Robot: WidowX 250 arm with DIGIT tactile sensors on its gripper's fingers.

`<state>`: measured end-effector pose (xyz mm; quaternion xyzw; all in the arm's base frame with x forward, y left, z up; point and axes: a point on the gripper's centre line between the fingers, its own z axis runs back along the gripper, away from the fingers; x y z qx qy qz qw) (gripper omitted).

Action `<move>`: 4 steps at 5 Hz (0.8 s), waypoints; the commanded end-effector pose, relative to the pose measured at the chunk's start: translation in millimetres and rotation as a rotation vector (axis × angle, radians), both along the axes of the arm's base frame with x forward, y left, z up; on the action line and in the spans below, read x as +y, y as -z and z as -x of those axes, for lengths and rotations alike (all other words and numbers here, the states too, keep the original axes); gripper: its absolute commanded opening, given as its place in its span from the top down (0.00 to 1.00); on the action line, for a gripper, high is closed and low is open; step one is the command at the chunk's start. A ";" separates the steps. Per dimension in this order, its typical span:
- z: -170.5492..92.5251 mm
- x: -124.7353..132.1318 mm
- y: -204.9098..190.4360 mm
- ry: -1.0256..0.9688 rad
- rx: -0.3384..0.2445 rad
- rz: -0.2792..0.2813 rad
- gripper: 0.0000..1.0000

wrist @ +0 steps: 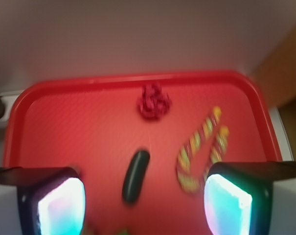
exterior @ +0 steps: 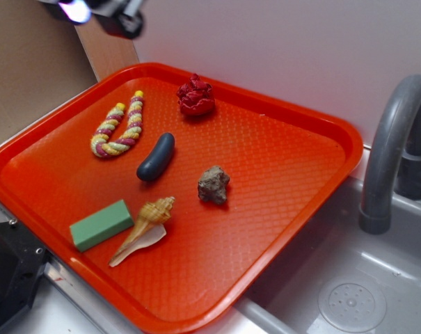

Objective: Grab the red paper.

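Red paper (exterior: 196, 96) sitting crumpled near the far rim of the orange-red tray (exterior: 314, 181), well clear of everything else. End effector (wrist: 143, 200) spread wide open up high, gripping nothing, glowing pads (wrist: 62, 205) framing the tray from above. Below the paper in the wrist view: a dark oblong thing (wrist: 136, 176), maybe a pebble, kinda blurry. Twisted rope (exterior: 118, 125) off to one side. Rock (exterior: 213, 185), shell (exterior: 144, 226) and green block (exterior: 101, 224) nearer the front. Grey faucet (exterior: 394, 153) beside the tray.

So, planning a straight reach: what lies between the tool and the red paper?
Wrist view: the dark oblong thing lies between the open tool and red paper.
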<state>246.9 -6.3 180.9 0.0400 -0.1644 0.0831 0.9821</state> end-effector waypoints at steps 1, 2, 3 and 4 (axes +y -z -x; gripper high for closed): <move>-60.9 17.9 64.9 0.028 -0.037 -0.109 0.00; -84.3 23.4 97.8 0.014 -0.042 -0.162 0.00; -96.0 34.9 121.3 -0.014 -0.039 -0.207 0.00; -101.5 42.8 136.5 -0.033 -0.080 -0.195 0.47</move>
